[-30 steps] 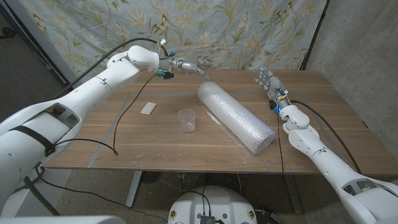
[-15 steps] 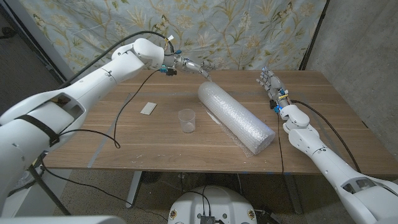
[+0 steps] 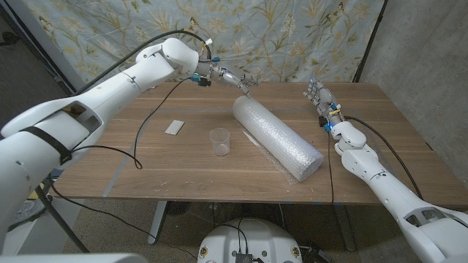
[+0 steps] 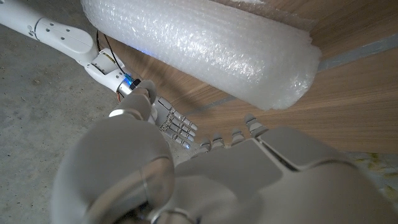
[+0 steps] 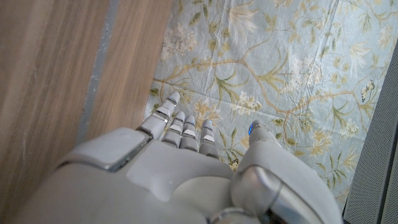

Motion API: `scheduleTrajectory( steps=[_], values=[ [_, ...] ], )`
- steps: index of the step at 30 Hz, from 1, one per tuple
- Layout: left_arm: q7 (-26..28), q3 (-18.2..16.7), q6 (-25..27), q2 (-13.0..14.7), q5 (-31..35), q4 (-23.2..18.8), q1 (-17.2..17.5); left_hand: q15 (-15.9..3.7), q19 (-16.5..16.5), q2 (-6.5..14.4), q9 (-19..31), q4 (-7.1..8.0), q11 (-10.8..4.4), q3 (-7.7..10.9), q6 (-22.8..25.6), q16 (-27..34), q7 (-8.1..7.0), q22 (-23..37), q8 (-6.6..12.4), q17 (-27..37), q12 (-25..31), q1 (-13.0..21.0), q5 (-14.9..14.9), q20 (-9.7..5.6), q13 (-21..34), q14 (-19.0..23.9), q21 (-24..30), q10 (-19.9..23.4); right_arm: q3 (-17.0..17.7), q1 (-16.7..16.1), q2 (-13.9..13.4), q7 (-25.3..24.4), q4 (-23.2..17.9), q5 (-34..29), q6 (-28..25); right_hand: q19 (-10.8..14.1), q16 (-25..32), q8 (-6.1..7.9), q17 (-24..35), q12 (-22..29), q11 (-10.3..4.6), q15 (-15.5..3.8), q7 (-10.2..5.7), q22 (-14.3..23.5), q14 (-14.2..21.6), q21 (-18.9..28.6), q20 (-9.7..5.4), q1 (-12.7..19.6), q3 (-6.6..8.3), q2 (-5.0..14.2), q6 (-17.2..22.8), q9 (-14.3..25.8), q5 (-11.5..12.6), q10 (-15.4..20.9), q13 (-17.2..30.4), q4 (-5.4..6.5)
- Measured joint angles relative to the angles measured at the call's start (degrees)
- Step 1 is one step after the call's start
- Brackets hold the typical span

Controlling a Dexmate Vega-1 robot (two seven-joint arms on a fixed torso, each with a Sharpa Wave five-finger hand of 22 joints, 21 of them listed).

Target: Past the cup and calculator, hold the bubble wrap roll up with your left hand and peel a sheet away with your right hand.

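So the wooden table (image 3: 183, 172) takes up most of the head view, with a floral backdrop cloth (image 3: 278, 36) hanging behind its far edge. The biggest thing on it is the bubble wrap roll (image 3: 278, 136), lying flat on its side and running diagonally from the far middle of the table toward the near right. It's on the tabletop, nothing is gripping it. The left wrist view gets a close look at one end of the roll (image 4: 205, 46) sitting on the wood.

The left hand (image 3: 232, 79) hangs in the air above the roll's far end, reaching in from the left with the fingers stretched forward and a bit apart, holding nothing. Its fingertips come close to the roll, but I can't tell if they actually touch it. In the left wrist view that hand (image 4: 217, 168) shows from behind, fingers loosely extended.

The right hand (image 3: 322, 98) is over at the far right of the table, well apart from the roll, fingers straight and side by side, empty. The right wrist view shows its fingers (image 5: 180, 124) pointing at the backdrop.

A clear plastic cup (image 3: 219, 141) stands upright near the middle, just left of the roll. Further left lies a small flat calculator (image 3: 174, 128).
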Motion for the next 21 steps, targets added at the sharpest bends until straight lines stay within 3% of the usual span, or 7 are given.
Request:
scheduleTrajectory(
  steps=[13, 21],
  values=[
    [-2.51, 1.75, 0.31, -0.13, 1.83, -1.76, -1.53, 0.0, -0.43, -0.15, 0.0, -0.24, 0.74, -0.23, 0.0, 0.0, -0.01, -0.01, 0.0, -0.01, 0.0, 0.15, 0.0, 0.19, 0.0, 0.0, 0.0, -0.11, 1.02, -1.28, -0.71, -0.58, -1.83, 0.91, -1.37, -0.82, 0.0, 0.0, 0.0, 0.0, 0.32, 0.31, 0.39, 0.0, -0.31, -0.22, 0.41, -0.55, 0.0, -0.07, -1.19, 0.0, 0.0, -0.93, 0.0, 0.0],
    [-4.16, 2.7, -0.13, -0.44, 2.8, -2.03, -2.41, 0.56, -0.68, -0.45, 0.0, 0.01, 1.45, -0.48, 0.13, 0.0, 1.58, -0.01, -0.29, -0.01, 0.22, 0.45, 0.0, 0.44, 0.27, 0.08, -0.45, 0.0, 1.41, -1.94, -0.69, -1.2, -3.31, 1.21, -1.85, -0.81, 0.0, 0.0, -0.01, 0.0, 0.51, 0.61, 0.6, 0.0, -0.62, -0.22, 0.41, -0.54, 0.0, -0.07, -1.41, 0.0, 0.0, -1.12, 0.0, 0.0]
  ],
)
